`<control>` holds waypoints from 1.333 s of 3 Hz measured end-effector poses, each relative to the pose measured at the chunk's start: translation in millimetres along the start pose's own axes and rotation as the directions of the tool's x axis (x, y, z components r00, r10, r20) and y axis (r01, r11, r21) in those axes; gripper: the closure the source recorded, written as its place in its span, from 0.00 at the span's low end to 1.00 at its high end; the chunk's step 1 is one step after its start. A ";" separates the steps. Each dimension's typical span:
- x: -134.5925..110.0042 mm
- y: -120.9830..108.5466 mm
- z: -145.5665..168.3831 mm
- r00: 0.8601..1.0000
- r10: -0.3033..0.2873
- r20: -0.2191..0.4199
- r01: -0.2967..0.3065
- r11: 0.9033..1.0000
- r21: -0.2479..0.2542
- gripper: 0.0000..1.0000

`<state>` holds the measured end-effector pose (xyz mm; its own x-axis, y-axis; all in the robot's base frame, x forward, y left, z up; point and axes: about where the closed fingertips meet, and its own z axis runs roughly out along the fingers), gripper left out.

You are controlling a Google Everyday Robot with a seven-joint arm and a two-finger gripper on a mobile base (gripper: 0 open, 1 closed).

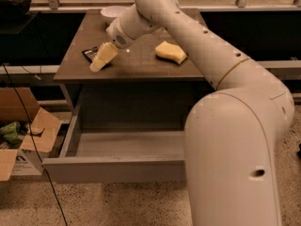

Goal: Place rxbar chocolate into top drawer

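The single camera view looks down past the robot's own bulky white arm (225,140), which fills the right foreground and reaches up and left across a brown-topped table (141,67). At the arm's end the cream-coloured gripper (98,65) points down and to the left, near the table's front left corner. It sits right over the rxbar chocolate (88,53). Only a dark corner of the bar's wrapper shows, poking out to the gripper's left, and the bar looks to be lying flat on the tabletop. How far the gripper is open, and whether it has any hold of the bar, cannot be told from this angle, since the tool covers most of the wrapper. Below the table edge the top drawer (113,169) is pulled well out. Its grey front panel faces the camera and the part of its floor that shows is bare, though the arm hides its right end. As for progress, the drawer is already open and the gripper is at the bar. Whether there is a secure grasp yet can't be told, and the rest appears undone: the lift off the table, the carry forward over the edge and down into the drawer, and the release. By count there is one rxbar, one yellow sponge (171,52) well to the gripper's right, one white bowl (112,12) at the far edge of the table, one open drawer, and one cardboard box (26,140) on the floor at the left.
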<state>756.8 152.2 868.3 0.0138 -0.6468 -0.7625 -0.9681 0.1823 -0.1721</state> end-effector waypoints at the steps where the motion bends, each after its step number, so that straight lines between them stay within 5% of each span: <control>1: 11.5 -10.2 16.8 0.999 0.039 -0.002 -0.039 0.999 -0.017 0.00; 3: 24.0 -9.2 41.2 0.996 0.089 -0.016 -0.089 0.994 -0.062 0.00; 4: 26.0 -3.4 46.8 0.995 0.096 -0.033 -0.099 0.992 -0.077 0.19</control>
<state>772.1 169.4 819.9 -0.0878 -0.6500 -0.7549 -0.9810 0.1879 -0.0477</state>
